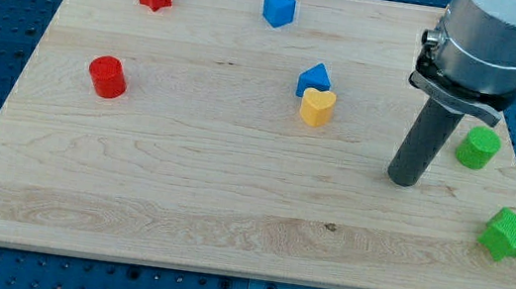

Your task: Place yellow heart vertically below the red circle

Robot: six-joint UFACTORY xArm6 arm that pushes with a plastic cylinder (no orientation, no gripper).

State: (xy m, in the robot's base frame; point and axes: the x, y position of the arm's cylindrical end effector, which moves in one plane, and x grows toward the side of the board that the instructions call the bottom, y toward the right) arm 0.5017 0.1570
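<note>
Pale wooden desk (229, 211) sitting on a blue perforated base, blocks scattered all over it. No fingers on this arm, so nothing to open or close, just a dark rod whose tip (401, 181) rests on the wood. The yellow heart-shaped block (317, 106) is off to the view's left of the tip and slightly higher, touching a blue triangular block (314, 77) right above it. The red cylinder block (107, 77) is way further left of the tip. I'd guess the rod is parked on the heart's right so it can shove it leftward. Green cylinder block (478, 148) sits just right of the tip.
</note>
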